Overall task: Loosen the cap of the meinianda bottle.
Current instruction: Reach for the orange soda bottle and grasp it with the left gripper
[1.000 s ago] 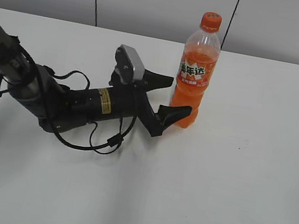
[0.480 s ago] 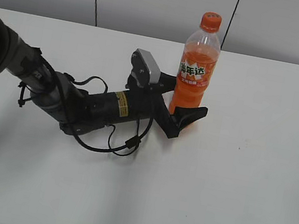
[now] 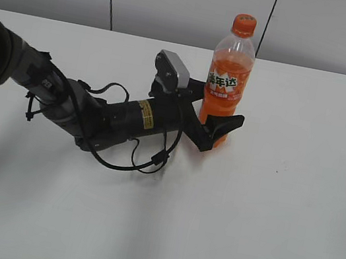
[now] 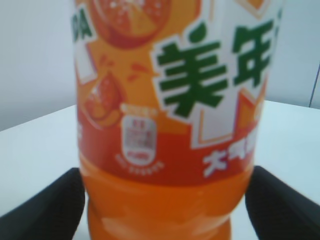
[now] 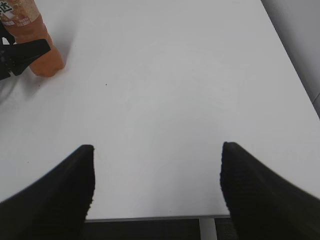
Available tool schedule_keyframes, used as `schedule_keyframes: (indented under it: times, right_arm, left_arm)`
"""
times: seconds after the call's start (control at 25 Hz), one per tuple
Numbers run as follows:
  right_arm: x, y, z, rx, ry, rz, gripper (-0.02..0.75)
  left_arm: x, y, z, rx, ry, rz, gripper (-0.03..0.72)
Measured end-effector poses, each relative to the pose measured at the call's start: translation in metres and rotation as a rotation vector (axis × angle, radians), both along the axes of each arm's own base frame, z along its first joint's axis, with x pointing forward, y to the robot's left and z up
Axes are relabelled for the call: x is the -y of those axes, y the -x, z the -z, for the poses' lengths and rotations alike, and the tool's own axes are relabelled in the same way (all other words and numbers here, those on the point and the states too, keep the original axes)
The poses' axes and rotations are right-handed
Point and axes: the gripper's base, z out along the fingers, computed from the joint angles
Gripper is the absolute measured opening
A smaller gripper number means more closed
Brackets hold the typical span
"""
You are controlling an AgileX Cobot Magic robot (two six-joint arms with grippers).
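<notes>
L gripper (image 3: 220, 111) had its jaws spread wide round the lower body of the meinianda bottle (image 3: 227, 79), one finger in front, the other behind. In the L wrist view the black fingers (image 4: 45, 210) stood either side of the bottle w/ the body filling the gap; whether the pads actually pressed the plastic couldn't be told, so no firm hold could be claimed. R gripper (image 5: 155, 190) hung wide open too, holding nothing, over bare table (image 5: 165, 90), well apart from the bottle, which showed only at the top left corner of its view.

Nearest the ext. camera was empty table, then the L arm lying low across the surface w/ its cable loop, then the bottle standing upright near the back edge, grey wall behind.

Progress, as judged: early. Bottle bracketed, prob. about to be steadied. The cap (image 3: 244, 24) sat on the neck, untouched, nothing near it. Left to do: clamp the body, bring R gripper over to the cap, grip it, twist.
</notes>
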Motion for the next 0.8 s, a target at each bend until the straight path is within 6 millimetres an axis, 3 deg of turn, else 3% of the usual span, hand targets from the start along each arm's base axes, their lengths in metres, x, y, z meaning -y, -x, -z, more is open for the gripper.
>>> schedule_keyframes:
  times: [0.8]
  right_arm:
    - [0.0000,0.0000,0.0000,0.000,0.000,0.000,0.586]
  left_arm:
    - [0.0023,-0.0059,-0.0031,-0.018,-0.004,-0.013,0.592]
